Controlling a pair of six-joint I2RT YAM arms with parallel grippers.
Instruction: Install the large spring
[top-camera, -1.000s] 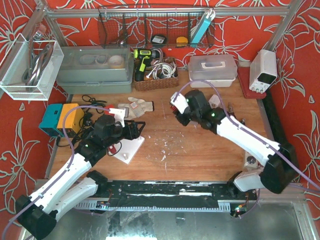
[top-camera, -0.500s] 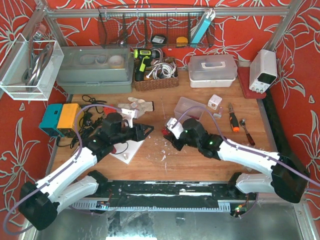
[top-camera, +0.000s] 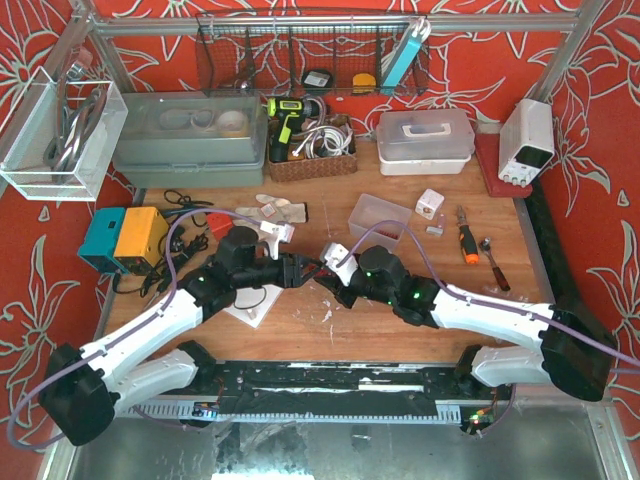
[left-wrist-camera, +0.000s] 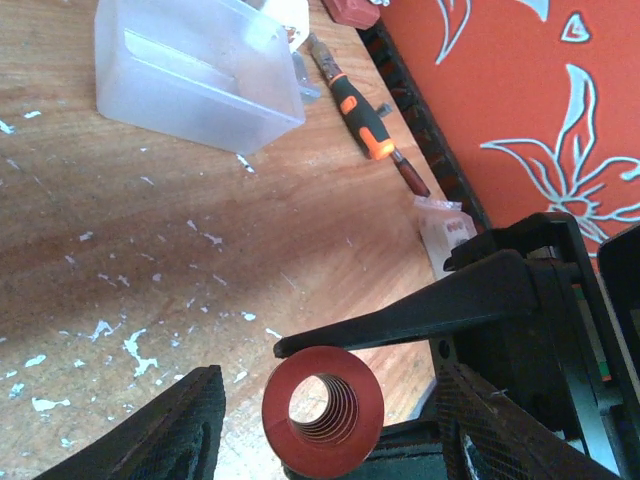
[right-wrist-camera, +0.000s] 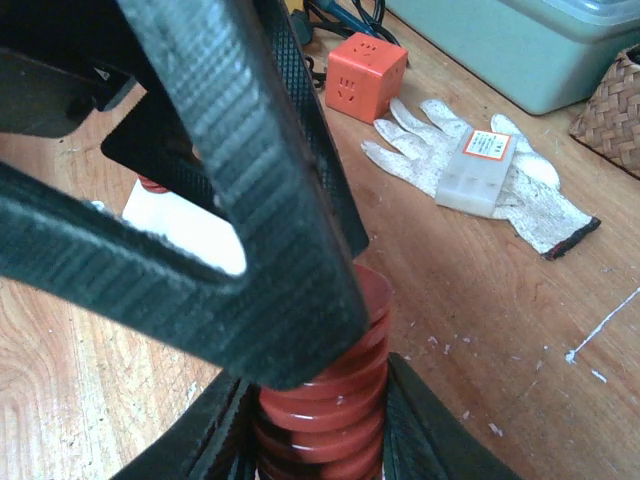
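Carried from just behind centre to centre, pinched in the right gripper (top-camera: 332, 270): large spring (left-wrist-camera: 322, 410), end now between parted, untouching fingers of the left gripper (top-camera: 298, 266). Likely handover before installing.

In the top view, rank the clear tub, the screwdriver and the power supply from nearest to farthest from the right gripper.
From the right gripper, which holds the spring:
1. Clear tub, just behind it and slightly to the right.
2. Screwdriver, farther out to the right.
3. Power supply, at the back right corner.
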